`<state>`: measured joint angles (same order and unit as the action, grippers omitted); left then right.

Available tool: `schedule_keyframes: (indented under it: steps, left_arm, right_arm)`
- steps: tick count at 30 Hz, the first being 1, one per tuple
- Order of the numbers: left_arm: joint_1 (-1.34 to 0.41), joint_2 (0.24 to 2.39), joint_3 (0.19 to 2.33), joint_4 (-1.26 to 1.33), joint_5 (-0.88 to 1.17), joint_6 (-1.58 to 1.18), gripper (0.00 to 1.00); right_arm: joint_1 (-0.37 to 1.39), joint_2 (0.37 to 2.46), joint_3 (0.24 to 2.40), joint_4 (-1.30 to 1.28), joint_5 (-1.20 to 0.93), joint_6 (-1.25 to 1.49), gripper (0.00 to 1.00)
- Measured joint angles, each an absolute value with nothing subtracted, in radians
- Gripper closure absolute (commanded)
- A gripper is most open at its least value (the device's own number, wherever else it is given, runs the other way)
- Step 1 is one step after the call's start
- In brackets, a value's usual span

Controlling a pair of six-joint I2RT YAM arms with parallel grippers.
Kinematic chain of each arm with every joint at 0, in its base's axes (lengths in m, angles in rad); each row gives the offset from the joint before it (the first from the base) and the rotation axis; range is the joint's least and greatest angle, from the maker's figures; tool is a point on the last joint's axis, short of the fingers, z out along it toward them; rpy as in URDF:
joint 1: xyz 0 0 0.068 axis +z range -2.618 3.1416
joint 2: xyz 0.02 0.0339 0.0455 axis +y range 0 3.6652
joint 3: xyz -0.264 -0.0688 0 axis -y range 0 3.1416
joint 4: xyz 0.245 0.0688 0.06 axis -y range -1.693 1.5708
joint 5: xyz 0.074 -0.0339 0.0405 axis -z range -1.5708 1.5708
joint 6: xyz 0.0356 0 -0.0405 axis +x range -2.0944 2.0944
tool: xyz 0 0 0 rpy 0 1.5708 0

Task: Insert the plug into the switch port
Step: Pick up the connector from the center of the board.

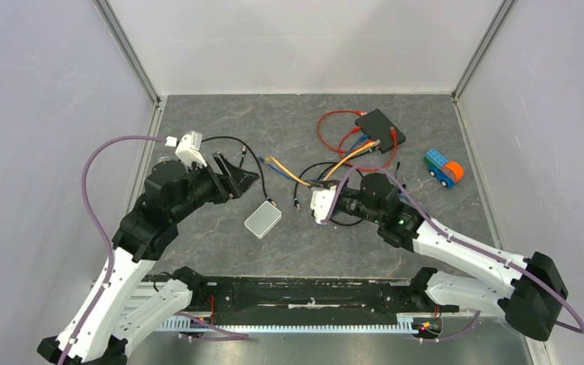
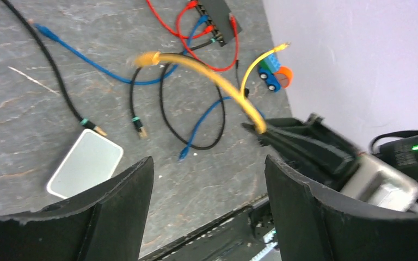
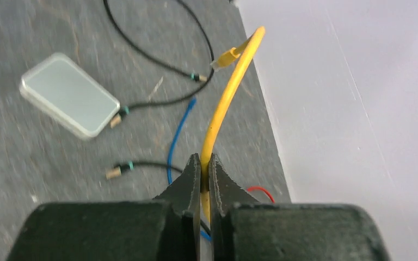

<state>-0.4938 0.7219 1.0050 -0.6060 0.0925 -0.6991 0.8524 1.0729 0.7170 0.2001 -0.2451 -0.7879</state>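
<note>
Currently your right gripper (image 3: 206, 163) is clamped on the yellow cable (image 3: 223, 103). Its free length runs ahead of the fingertips toward your left gripper (image 2: 209, 168), with the plug (image 3: 226, 56) at its tip, well apart from the switch (image 1: 380, 128) at the rear of the grey table (image 1: 198, 251). That left gripper hangs spread, holding nothing; loose leads (image 2: 87, 57), a white box (image 1: 263, 220) and a toy truck (image 1: 445, 168) lie around.

White links (image 1: 464, 255), black joints (image 1: 536, 300), purple cables (image 1: 85, 190), black right hand (image 3: 203, 161)
</note>
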Motion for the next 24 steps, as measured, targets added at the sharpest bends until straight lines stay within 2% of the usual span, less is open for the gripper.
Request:
schedule_keyframes:
  steps: [11, 18, 24]
  left_arm:
    - [-0.476, 0.806, 1.009, -0.521, 0.211, -0.801, 0.17]
    - [-0.447, 0.858, 0.906, -0.438, 0.221, -0.963, 0.25]
    - [-0.402, 0.932, 0.813, -0.359, 0.268, -1.077, 0.19]
  right_arm:
    - [0.829, 0.924, 0.485, 0.245, -0.202, -1.108, 1.00]
    - [0.829, 0.876, 0.432, 0.303, -0.213, -1.206, 1.00]
    - [0.829, 0.813, 0.347, 0.362, -0.247, -1.232, 1.00]
